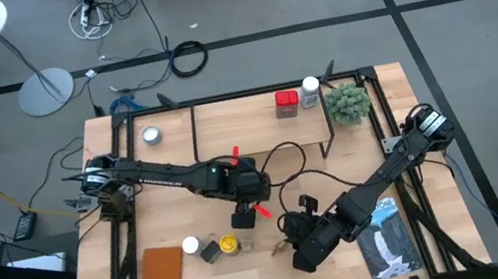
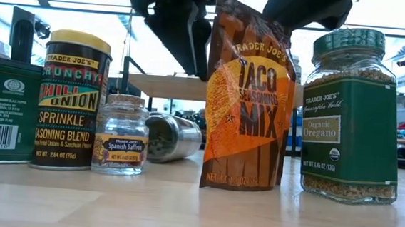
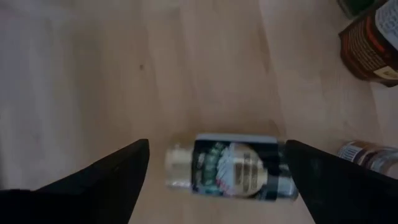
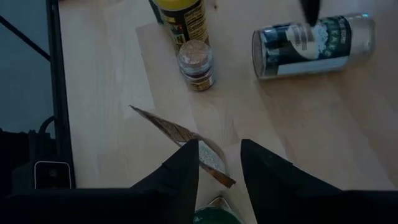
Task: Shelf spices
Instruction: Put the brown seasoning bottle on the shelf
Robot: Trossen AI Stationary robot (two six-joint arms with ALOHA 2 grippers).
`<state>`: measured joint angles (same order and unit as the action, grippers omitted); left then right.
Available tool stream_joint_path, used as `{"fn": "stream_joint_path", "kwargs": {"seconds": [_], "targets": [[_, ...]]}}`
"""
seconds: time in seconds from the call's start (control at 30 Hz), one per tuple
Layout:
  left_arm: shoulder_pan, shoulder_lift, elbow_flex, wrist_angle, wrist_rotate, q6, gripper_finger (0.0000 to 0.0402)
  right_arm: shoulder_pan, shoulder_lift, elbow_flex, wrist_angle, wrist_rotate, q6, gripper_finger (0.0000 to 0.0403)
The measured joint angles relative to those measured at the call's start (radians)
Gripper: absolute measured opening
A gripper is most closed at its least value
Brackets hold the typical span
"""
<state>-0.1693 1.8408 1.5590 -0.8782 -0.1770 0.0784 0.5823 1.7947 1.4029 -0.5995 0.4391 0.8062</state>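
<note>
The left gripper (image 3: pixel 214 171), fingers spread, hangs straight over the toppled dark-labelled spice jar (image 3: pixel 231 167), its long axis running finger to finger.

Robotics laboratory or test workshop. A wooden table (image 1: pixel 279 256) framed by black metal rails carries two mounted arms. It stands on grey carpet crossed by dark tape lines (image 1: pixel 213 42), with loose cables (image 1: pixel 106 11) and a lamp stand (image 1: pixel 43 91) on the floor. The low view shows bright ceiling lighting and equipment beyond the table.
</note>
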Motion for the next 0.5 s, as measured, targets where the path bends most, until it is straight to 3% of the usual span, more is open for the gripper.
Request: {"fn": "stream_joint_path", "kwargs": {"seconds": [0.3, 0.5], "targets": [[0.026, -0.005, 0.052, -0.127, 0.018, -0.065, 0.038, 0.0, 0.0, 0.0, 0.0, 0.021, 0.012, 0.0119], [0.025, -0.006, 0.052, -0.194, -0.004, -0.201, 0.038, 0.0, 0.0, 0.0, 0.0, 0.02, 0.013, 0.0119]]}}
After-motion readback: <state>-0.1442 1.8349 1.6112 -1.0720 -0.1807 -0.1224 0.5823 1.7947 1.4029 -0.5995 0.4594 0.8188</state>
